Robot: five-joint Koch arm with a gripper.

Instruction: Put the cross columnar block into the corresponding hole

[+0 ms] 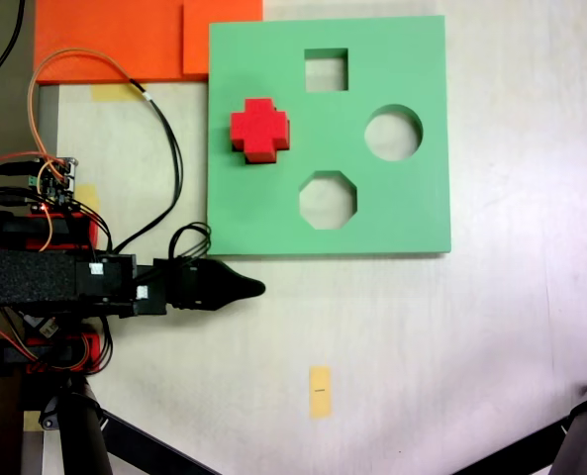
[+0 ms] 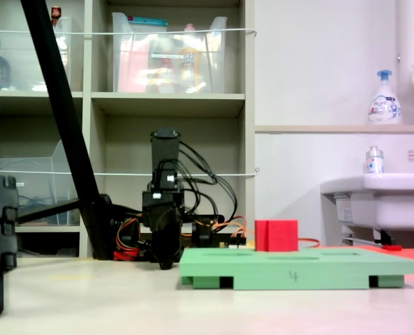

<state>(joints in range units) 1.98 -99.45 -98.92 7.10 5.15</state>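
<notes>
The red cross columnar block (image 1: 260,130) stands upright on the left part of the green foam board (image 1: 412,213). In the second exterior view the block (image 2: 276,236) rises above the board's top (image 2: 297,263). The corresponding hole is hidden: only the square (image 1: 326,69), round (image 1: 393,134) and octagonal (image 1: 328,199) cutouts show, and I cannot tell whether the block sits in a hole beneath it. My black gripper (image 1: 245,288) lies off the board near its lower left corner in the first exterior view. Its jaws are together in a point and hold nothing. It hangs low by the board's left end (image 2: 166,259).
Orange foam sheets (image 1: 125,40) lie beyond the board's top left corner. Cables (image 1: 164,148) loop beside the arm base (image 1: 36,277). A yellow tape mark (image 1: 320,391) is on the table, and tripod legs (image 1: 580,435) cross the lower corners. Shelves (image 2: 172,105) and a sink (image 2: 381,199) stand behind.
</notes>
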